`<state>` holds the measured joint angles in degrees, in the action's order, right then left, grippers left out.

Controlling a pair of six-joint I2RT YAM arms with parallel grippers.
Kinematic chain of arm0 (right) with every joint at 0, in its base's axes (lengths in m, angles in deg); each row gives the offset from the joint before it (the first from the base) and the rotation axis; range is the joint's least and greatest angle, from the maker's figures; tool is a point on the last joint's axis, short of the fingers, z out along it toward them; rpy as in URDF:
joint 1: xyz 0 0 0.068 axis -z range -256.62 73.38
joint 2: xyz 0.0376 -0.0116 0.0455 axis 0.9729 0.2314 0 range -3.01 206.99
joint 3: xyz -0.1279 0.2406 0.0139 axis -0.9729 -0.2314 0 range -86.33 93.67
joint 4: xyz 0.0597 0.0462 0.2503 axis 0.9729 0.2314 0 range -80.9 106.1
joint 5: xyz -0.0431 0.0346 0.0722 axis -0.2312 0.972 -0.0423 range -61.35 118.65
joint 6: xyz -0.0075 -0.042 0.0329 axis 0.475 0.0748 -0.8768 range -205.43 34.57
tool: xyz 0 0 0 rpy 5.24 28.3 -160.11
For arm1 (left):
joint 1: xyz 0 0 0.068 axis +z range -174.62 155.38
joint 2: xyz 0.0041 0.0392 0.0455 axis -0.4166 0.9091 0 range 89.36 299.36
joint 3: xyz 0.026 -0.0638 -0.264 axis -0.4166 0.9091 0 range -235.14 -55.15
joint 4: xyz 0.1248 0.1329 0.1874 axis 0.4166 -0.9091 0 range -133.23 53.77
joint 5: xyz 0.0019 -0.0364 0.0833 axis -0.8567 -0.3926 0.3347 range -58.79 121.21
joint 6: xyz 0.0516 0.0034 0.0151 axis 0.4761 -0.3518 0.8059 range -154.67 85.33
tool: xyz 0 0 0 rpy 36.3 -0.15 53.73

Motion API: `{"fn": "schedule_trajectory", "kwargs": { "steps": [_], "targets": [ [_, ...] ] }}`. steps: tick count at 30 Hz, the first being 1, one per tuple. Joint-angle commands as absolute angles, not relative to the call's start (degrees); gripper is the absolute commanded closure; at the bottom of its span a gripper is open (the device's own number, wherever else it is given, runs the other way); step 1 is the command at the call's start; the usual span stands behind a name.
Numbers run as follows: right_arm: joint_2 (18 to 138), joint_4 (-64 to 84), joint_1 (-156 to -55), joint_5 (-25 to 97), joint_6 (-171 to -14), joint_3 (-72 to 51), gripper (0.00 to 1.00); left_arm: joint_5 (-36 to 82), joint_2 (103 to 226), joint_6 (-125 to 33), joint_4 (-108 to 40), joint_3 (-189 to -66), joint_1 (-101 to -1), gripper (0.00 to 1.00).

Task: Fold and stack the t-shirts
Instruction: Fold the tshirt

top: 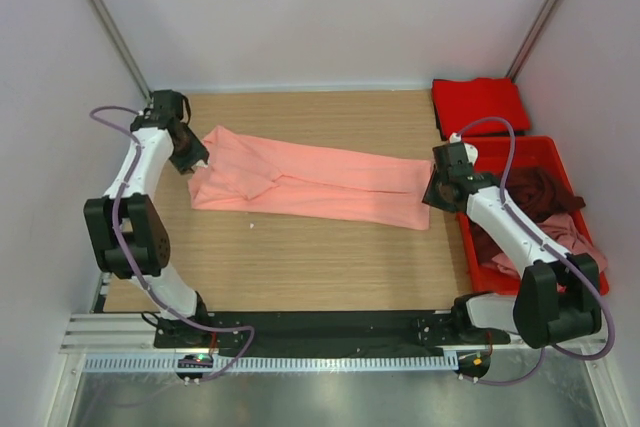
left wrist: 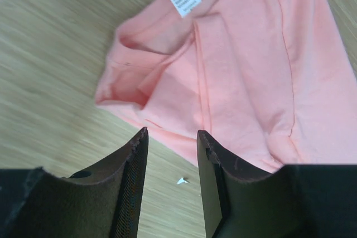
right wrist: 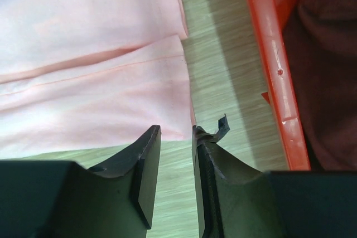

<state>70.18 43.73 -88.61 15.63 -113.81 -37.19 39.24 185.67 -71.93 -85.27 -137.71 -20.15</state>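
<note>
While the left pincer point(left wrist: 172, 135) and right pincer point(right wrist: 175, 132) both gape empty, the salmon-pink cloth t-shirt point(top: 320, 182) lies folded lengthwise just beyond their tips; a shallow bite, I reckon, could catch one layer only and undo the fold.

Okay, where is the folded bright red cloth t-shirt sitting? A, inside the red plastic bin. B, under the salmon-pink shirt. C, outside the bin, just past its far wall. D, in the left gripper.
C: the folded bright red cloth t-shirt lies beyond the far rim of the rigid red plastic bin.
</note>
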Motion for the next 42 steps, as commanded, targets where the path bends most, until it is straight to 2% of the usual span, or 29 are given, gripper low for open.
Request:
{"fn": "schedule_trajectory", "kwargs": {
  "steps": [1,9,31,42],
  "targets": [
    [68.1,44.0,-88.8,15.5,-112.7,-35.2,0.64,27.7,189.6,-72.0,-83.2,-137.1,-21.2,0.58],
    [68.8,42.5,-88.7,15.6,-111.6,-35.6,0.64,23.1,192.9,-76.9,-75.0,-131.6,-23.9,0.53],
    [65.5,41.2,-88.7,12.4,-111.5,-36.4,0.64,28.4,198.1,-79.3,-70.4,-130.4,-24.1,0.52],
    [64.8,41.4,-88.7,11.3,-111.5,-36.7,0.64,28.0,199.6,-79.8,-70.2,-130.7,-24.1,0.57]
  ]
}}
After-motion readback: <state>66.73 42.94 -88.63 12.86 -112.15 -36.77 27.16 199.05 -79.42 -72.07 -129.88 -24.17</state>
